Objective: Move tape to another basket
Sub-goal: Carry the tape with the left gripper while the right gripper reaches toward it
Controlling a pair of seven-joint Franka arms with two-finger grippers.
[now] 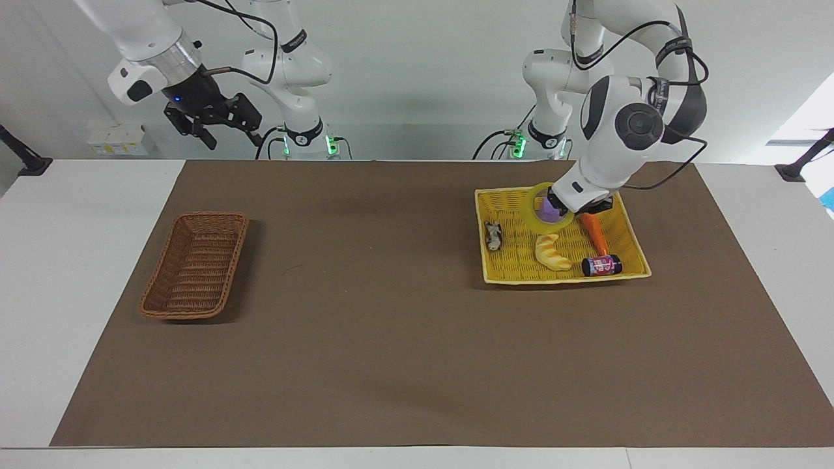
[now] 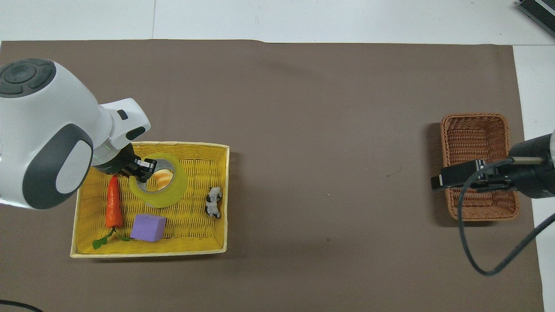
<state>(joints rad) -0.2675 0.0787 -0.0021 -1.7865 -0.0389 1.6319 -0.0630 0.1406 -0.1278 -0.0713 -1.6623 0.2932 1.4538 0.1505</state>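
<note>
The left gripper [image 1: 565, 210] is clenched on the tape [image 1: 551, 213], held up over the yellow basket [image 1: 567, 277]. The right gripper [image 1: 221, 130] hangs spread wide above the brown basket [image 2: 477, 121].

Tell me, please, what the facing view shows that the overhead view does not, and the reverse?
Only the facing view shows the dark can lying in the yellow basket, the whole croissant toy, and both arms up to their bases. Only the overhead view shows the whole purple block and the left hand clamped on the tape's rim. Both show the tape lifted over the yellow basket, the carrot, the cow figure, the empty brown wicker basket and the right hand open.
</note>
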